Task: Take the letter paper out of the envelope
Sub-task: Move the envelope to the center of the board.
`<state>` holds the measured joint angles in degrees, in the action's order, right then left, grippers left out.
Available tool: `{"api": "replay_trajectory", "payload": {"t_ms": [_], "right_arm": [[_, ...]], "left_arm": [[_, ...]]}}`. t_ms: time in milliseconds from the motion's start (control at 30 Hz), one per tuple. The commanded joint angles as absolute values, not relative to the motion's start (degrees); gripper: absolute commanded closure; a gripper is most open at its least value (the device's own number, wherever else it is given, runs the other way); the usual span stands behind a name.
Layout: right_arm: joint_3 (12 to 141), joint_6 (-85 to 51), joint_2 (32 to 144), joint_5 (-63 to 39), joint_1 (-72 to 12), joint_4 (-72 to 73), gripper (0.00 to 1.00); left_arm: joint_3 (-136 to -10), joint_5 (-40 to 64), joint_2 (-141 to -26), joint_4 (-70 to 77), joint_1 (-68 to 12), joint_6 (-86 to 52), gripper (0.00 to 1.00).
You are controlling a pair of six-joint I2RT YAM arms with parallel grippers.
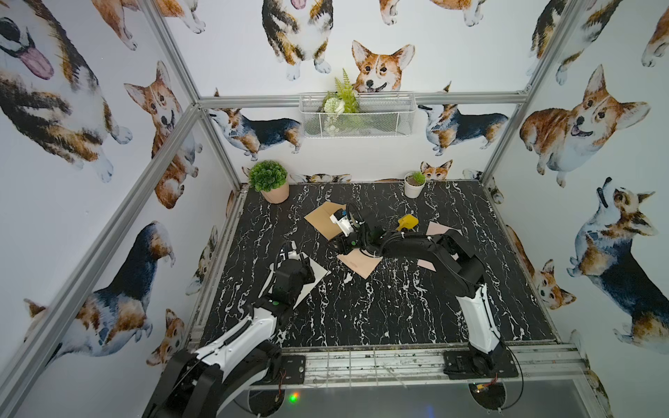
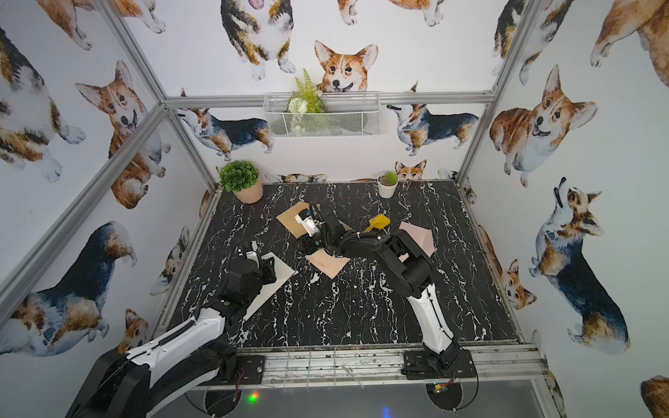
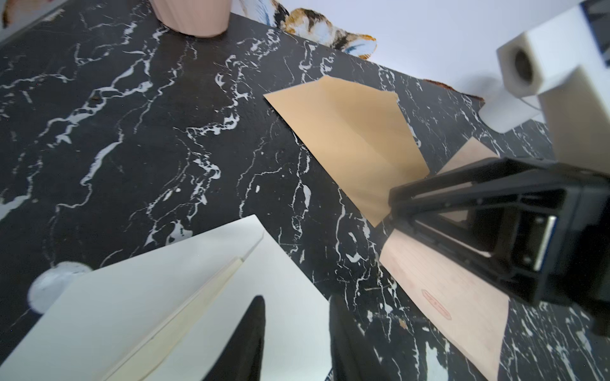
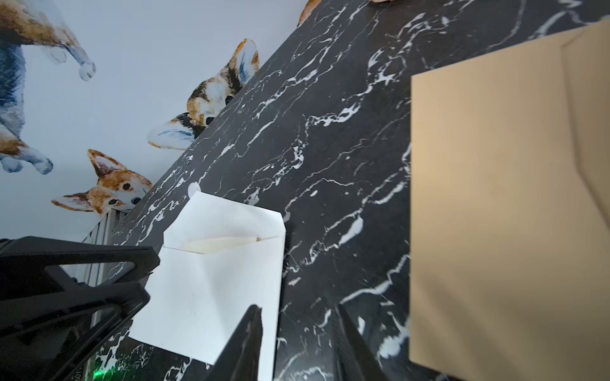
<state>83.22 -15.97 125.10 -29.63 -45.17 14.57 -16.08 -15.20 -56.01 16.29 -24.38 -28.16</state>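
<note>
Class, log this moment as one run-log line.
left gripper: open over white envelope | right gripper: open, empty | cream letter paper: in white envelope

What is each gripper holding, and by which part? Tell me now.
Nothing is held. The left gripper stands open above the white envelope, and the right gripper is open too, with nothing between either pair of fingers.

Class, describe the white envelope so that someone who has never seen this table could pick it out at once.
Start at the black marble table and go to its left side, where the left gripper is. Beneath it lies the white envelope, flap open. It is the only white paper there: its neighbours are a brown envelope and pink envelopes.
</note>
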Motion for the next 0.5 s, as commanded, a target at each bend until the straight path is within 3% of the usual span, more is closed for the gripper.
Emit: {"api": "replay_trajectory", "payload": {"t_ms": [0,100,267,467], "right_arm": [[88.6,-14.2,128.7,-31.9,-46.2,8.5,0.57],[93.3,-15.1,132.1,-34.9,-46.7,7.3,0.45],[102.9,-12.7,137.2,-32.9,-49.6,-0.5,0.38],[107.1,-15.6,141.4,-32.2,-50.0,1.4,0.26]], "left_arm": [[-15.2,-20.6,-52.3,13.5,-23.7,-31.3,0.63],[-15.3,-23.1,-51.0,11.3,-23.1,-31.5,0.62],[-16.0,-22.3,-52.2,10.6,-22.1,-32.1,0.61],[-15.4,-21.8,-50.8,10.7,-21.5,-32.4,0.61]]}}
